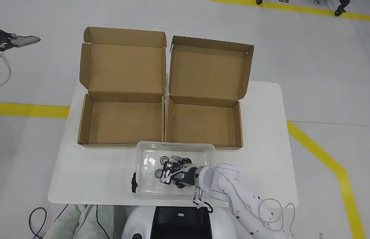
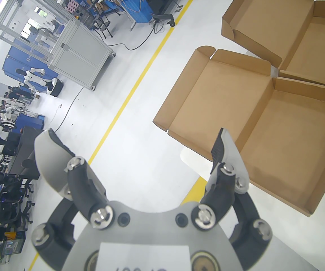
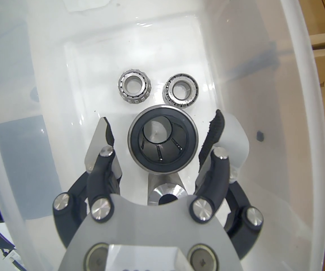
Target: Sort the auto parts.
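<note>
Down inside the clear bin (image 3: 292,85), the right tool (image 3: 162,124) stands with jaws apart on either side of a large black-ringed bearing (image 3: 163,142), not yet clamped. Two small roller bearings (image 3: 134,86) lie just beyond. Both cardboard boxes (image 1: 126,122) on the tabletop (image 1: 262,119) hold nothing, so sorting looks barely begun. Off to the side, the left tool (image 2: 136,139) hangs empty, jaws apart.

Left claw (image 2: 135,135) spread wide, empty, above floor (image 2: 165,71); nearer cardboard box (image 2: 278,142), farther cardboard box (image 2: 264,9) open, side by side.
</note>
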### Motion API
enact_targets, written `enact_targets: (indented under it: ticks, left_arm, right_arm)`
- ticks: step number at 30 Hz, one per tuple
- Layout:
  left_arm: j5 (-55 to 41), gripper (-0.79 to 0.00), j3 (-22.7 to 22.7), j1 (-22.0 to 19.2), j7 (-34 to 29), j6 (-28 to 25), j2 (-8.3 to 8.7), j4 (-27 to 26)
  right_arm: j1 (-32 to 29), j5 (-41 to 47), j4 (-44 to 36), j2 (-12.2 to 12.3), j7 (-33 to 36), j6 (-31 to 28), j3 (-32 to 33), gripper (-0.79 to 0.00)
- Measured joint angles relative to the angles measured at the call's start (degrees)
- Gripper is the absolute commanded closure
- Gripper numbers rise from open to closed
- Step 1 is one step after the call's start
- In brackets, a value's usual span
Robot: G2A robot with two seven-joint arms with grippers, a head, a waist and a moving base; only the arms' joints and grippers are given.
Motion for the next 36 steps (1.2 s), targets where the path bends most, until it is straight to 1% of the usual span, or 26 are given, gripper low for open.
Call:
enact_targets:
  ticks: [1, 2, 3, 4, 5, 6, 10, 16, 22, 27, 30, 36]
  left_arm:
    - [0.00, -0.785, 0.00, 0.00, 0.00, 0.00, 0.00, 0.00]
    - [0.00, -0.785, 0.00, 0.00, 0.00, 0.00, 0.00, 0.00]
    - [0.00, -0.785, 0.00, 0.00, 0.00, 0.00, 0.00, 0.00]
    - [0.00, -0.785, 0.00, 0.00, 0.00, 0.00, 0.00, 0.00]
    - [0.00, -0.785, 0.00, 0.00, 0.00, 0.00, 0.00, 0.00]
    - [0.00, -0.785, 0.00, 0.00, 0.00, 0.00, 0.00, 0.00]
    - [0.00, -0.785, 0.00, 0.00, 0.00, 0.00, 0.00, 0.00]
    - [0.00, -0.785, 0.00, 0.00, 0.00, 0.00, 0.00, 0.00]
    - [0.00, -0.785, 0.00, 0.00, 0.00, 0.00, 0.00, 0.00]
    - [0.00, -0.785, 0.00, 0.00, 0.00, 0.00, 0.00, 0.00]
    - [0.00, -0.785, 0.00, 0.00, 0.00, 0.00, 0.00, 0.00]
    - [0.00, -0.785, 0.00, 0.00, 0.00, 0.00, 0.00, 0.00]
  right_arm:
    - [0.12, 0.16, 0.25, 0.00, 0.09, 0.02, -0.11, -0.329]
    - [0.28, 0.37, 0.53, 0.00, 0.24, 0.02, -0.25, -0.237]
    - [0.40, 0.51, 0.68, 0.00, 0.33, 0.02, -0.35, -0.166]
    - [0.51, 0.67, 0.77, 0.00, 0.34, 0.03, -0.43, -0.117]
    - [0.64, 0.84, 0.87, 0.02, 0.32, 0.01, -0.52, -0.040]
    - [0.71, 0.93, 0.92, 0.04, 0.28, 0.01, -0.57, 0.000]
    - [0.83, 1.39, 0.87, 0.20, -0.60, -0.21, -0.54, 0.000]
    - [0.45, 1.54, 0.02, 0.68, -4.13, -0.54, 0.18, 0.000]
    - [-1.19, 2.90, -1.82, 1.40, -10.23, 0.27, 2.38, 0.000]
    - [-3.33, 5.04, -4.00, 2.06, -17.48, 0.91, 4.77, 0.000]
    - [-3.75, 6.11, -5.40, 2.50, -22.28, -1.16, 6.07, 0.000]
    - [-2.98, 7.77, -9.77, 3.49, -28.44, -5.77, 9.94, 0.000]
